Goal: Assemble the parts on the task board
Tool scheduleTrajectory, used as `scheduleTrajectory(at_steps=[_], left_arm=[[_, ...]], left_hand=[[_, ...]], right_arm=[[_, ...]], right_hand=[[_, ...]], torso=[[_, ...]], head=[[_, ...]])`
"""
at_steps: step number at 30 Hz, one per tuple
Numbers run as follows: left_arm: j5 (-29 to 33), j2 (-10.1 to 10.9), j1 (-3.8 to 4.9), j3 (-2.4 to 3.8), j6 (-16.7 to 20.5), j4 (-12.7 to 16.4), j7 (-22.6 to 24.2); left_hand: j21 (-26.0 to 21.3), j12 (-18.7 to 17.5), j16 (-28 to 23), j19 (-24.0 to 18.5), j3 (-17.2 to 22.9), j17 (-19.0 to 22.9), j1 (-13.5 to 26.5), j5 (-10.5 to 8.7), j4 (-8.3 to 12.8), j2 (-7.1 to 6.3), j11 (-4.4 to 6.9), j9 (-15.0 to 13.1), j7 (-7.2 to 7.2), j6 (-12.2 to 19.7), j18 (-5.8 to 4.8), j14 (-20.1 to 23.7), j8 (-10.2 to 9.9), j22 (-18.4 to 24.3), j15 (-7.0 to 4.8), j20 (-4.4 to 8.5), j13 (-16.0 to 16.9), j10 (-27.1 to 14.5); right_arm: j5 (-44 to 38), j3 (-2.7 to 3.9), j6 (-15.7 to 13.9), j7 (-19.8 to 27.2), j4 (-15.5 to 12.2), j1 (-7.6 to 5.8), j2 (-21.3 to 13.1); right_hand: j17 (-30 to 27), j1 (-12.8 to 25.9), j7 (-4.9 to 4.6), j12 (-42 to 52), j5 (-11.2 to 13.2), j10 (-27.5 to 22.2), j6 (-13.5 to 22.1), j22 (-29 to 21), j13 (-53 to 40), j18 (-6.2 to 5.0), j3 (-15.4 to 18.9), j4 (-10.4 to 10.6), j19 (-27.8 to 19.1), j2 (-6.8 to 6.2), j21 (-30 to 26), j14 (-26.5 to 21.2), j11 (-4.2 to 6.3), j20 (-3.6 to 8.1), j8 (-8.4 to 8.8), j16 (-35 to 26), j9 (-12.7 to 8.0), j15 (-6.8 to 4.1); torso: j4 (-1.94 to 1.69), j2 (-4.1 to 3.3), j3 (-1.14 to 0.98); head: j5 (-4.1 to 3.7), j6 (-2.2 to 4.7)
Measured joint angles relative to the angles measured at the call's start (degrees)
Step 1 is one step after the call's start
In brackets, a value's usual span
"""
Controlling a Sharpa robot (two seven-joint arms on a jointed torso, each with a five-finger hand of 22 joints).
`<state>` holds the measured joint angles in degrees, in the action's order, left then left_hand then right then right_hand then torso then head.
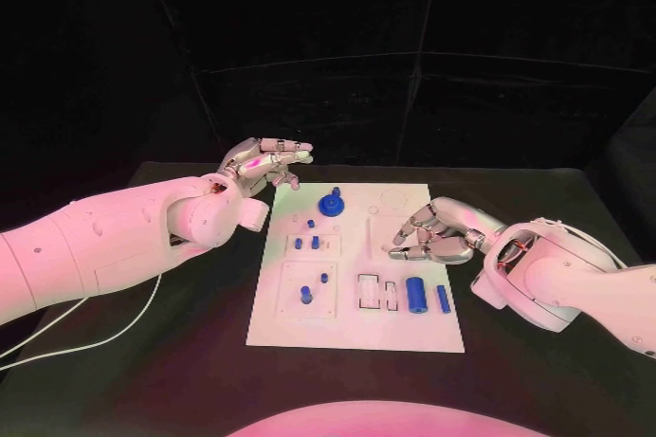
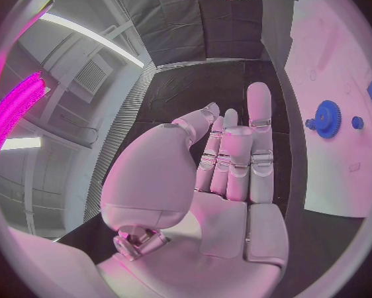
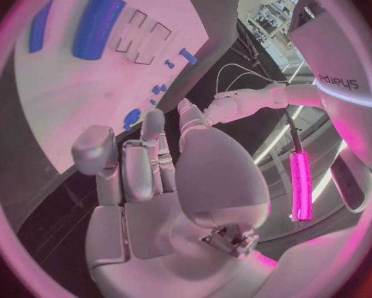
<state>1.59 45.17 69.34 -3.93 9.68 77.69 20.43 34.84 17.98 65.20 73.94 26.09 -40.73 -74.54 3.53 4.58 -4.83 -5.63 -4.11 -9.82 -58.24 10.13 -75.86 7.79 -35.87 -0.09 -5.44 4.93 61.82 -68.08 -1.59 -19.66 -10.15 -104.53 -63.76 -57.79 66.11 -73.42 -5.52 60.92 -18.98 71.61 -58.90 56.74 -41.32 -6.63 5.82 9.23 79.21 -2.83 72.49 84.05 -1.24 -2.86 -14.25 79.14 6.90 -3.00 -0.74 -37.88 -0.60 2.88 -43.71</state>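
I have both hands free over the tabletop. My left hand hovers off the far left corner of the board, fingers nearly straight and loosely apart, holding nothing. My right hand hangs over the board's right edge, midway along it, fingers half curled but apart, also holding nothing.

I judge nothing is picked yet, and the right hand sits nearest the loose pieces at the near right: the cylinder and the bar, both lying flat beside the outlined slots. To do this well I would bring the right hand toward me until it is over the cylinder and pinch it across its width at the middle, so it does not roll. I would keep the other fingers clear of the bar just beside it. The left hand should stay off the board until needed.

Count, from the head view: one board, one gear at the far end with a small peg just beyond it, one cylinder, one bar. On the left half I make out about six small pegs in two clusters, though they are too small to count with confidence.
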Motion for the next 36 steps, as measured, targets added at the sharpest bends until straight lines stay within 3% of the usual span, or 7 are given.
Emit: scheduleTrajectory(at_steps=[2,6,16,28,36], left_arm=[[0.0,-0.1,0.0,-0.01,0.0,0.0,0.0],[-0.1,-0.1,0.0,-0.03,-0.1,0.1,0.0],[-0.3,0.1,0.0,-0.11,-0.1,0.2,0.0],[-0.4,0.1,-0.01,-0.2,-0.1,0.3,0.0],[-0.4,0.1,-0.02,-0.22,-0.2,0.2,0.0]], left_hand=[[0.0,0.0,0.0,0.0,0.0,0.0,0.0,0.0,0.0,0.0,0.0,0.0,0.0,0.0,0.0,0.0,0.0,0.0,0.0,0.0,0.0,0.0],[0.0,0.0,0.0,0.0,0.0,0.0,0.0,0.0,0.0,0.0,0.21,0.0,0.0,0.0,0.0,0.2,0.0,0.0,0.21,0.0,0.0,-0.2],[0.0,0.0,0.0,0.0,0.0,0.0,0.0,0.0,0.0,0.0,0.21,0.0,0.0,0.0,0.0,0.2,0.0,0.0,0.21,0.0,0.0,-0.2],[0.0,0.2,0.0,0.0,0.0,0.0,0.0,0.0,0.0,0.0,0.21,0.0,0.0,0.0,0.0,0.2,0.0,0.0,0.21,0.0,0.0,-0.2],[0.0,0.2,0.0,0.0,0.0,0.0,0.0,0.0,0.0,0.0,0.21,0.0,0.0,0.0,0.0,0.2,0.0,0.0,0.21,0.0,0.0,-0.2]], right_arm=[[0.6,0.0,0.1,-2.5,-0.2,-0.01,-1.2],[-0.2,-0.06,0.6,-7.6,-0.5,0.38,-3.3],[-6.6,-0.8,2.8,-15.9,-2.1,2.5,-4.4],[-11.0,-1.36,5.5,-18.4,-1.9,3.21,-2.9],[-12.5,-1.54,6.9,-18.9,-1.4,3.96,-1.2]], right_hand=[[2.5,-0.4,-0.41,5.7,0.0,0.6,1.4,3.1,-7.4,0.88,1.2,0.4,1.1,0.4,1.9,0.0,0.01,-0.09,-1.07,1.4,0.2,0.0],[4.5,-0.4,-0.85,8.4,0.8,0.5,3.3,5.6,-11.1,0.89,2.8,1.4,1.4,0.38,3.2,0.0,-0.03,-0.22,-2.09,2.2,0.5,0.0],[7.6,-0.2,-0.83,11.1,1.3,0.8,4.7,7.0,-15.6,0.88,4.7,3.1,1.8,0.6,4.0,0.0,-0.42,-0.21,-4.24,3.7,1.0,0.0],[8.8,0.1,-0.49,12.3,2.0,1.3,5.1,8.3,-18.4,0.87,6.6,5.0,2.0,0.9,4.7,0.0,-0.29,-0.4,-7.41,4.8,2.3,0.01],[8.8,1.1,-0.18,12.6,2.3,1.7,5.4,8.8,-19.5,1.08,7.6,6.9,2.2,0.44,4.9,0.0,0.13,-0.19,-10.04,5.1,3.7,0.01]], torso=[[0.19,0.03,0.01],[0.46,0.12,-0.01],[0.59,0.17,0.07],[0.53,0.14,0.07],[0.54,0.1,0.1]], head=[[-0.31,0.08],[-0.8,0.11],[-1.45,0.5],[-1.62,0.44],[-1.61,0.32]])
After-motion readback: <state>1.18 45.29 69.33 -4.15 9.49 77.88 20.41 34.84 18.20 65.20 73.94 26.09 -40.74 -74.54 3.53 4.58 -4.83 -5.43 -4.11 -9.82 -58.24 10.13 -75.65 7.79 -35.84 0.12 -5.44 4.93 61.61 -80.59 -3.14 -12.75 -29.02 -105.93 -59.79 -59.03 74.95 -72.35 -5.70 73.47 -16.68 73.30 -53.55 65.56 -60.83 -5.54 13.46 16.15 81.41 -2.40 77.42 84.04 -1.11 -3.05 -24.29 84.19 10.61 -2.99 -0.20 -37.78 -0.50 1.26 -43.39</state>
